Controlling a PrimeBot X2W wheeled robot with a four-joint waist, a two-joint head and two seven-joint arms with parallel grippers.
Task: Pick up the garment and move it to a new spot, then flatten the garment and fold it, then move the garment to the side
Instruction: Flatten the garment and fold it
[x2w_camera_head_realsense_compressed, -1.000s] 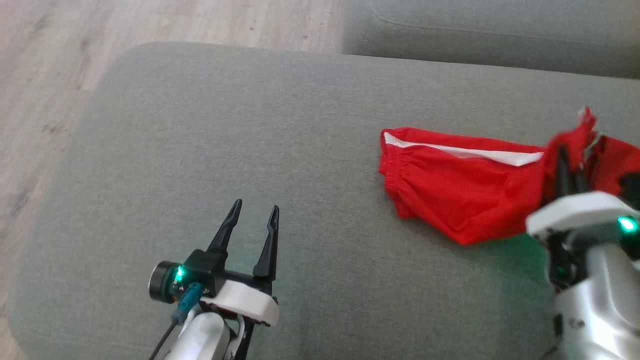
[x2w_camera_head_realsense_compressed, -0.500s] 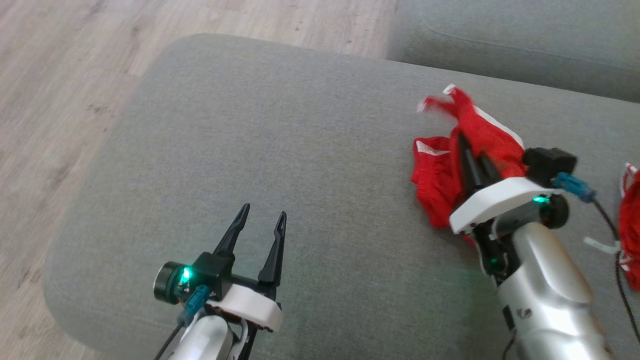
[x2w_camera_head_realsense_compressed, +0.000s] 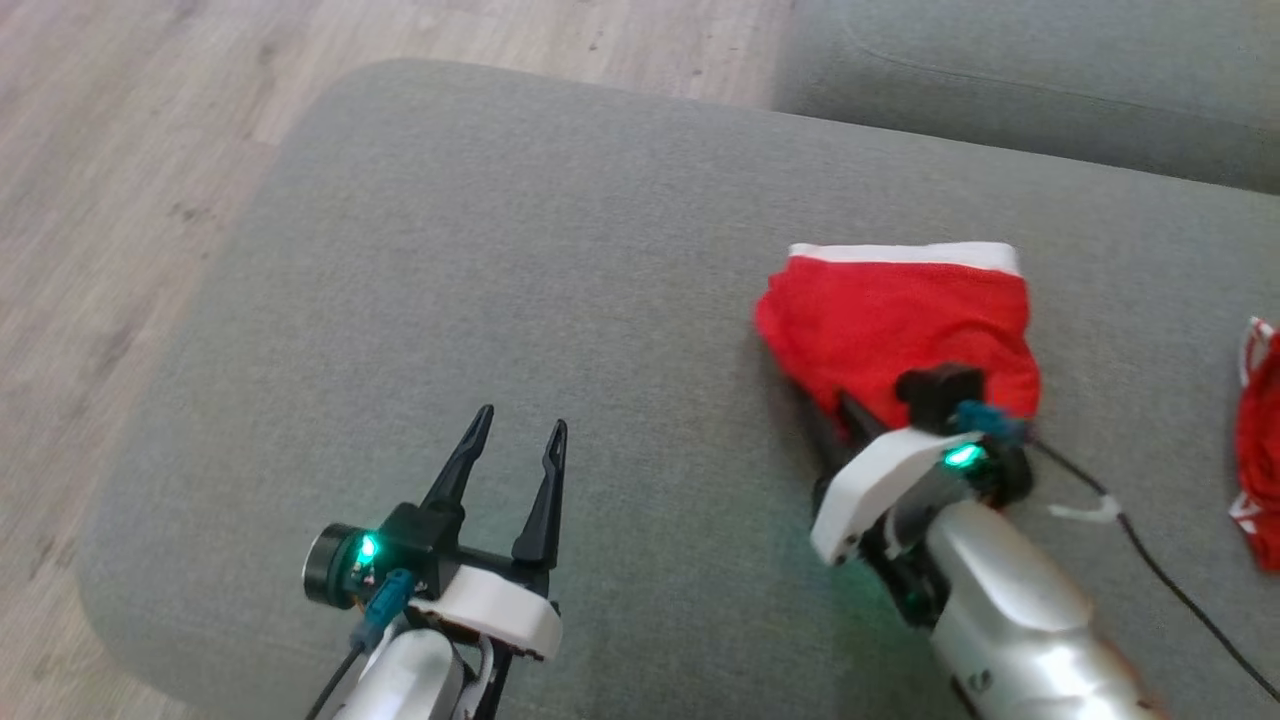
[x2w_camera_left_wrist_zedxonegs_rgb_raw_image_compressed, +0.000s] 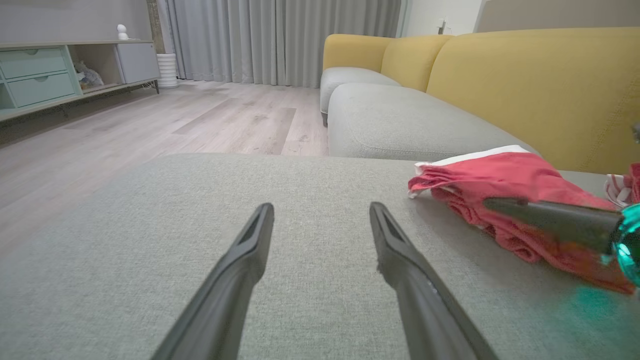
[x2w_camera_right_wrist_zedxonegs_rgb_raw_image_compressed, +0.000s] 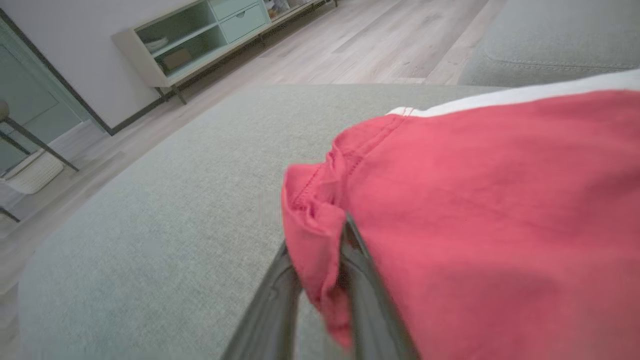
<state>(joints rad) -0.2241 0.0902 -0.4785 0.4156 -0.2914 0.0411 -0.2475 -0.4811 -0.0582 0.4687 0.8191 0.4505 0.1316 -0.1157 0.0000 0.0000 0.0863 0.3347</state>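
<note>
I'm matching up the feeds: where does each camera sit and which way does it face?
Head view: on the robot's head, looking down on the grey fabric cushion; open left gripper lower left, right gripper at the red garment with white trim.
Left wrist view: low over the cushion, facing the yellow sofa back; own fingers apart.
Right wrist view: close beside the garment; own fingers pinch its edge.
Shared: all three show the garment.

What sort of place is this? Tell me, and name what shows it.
Probably a home living room: a sofa with yellow backrests, floor-length grey curtains, and a low sideboard with drawers.
</note>
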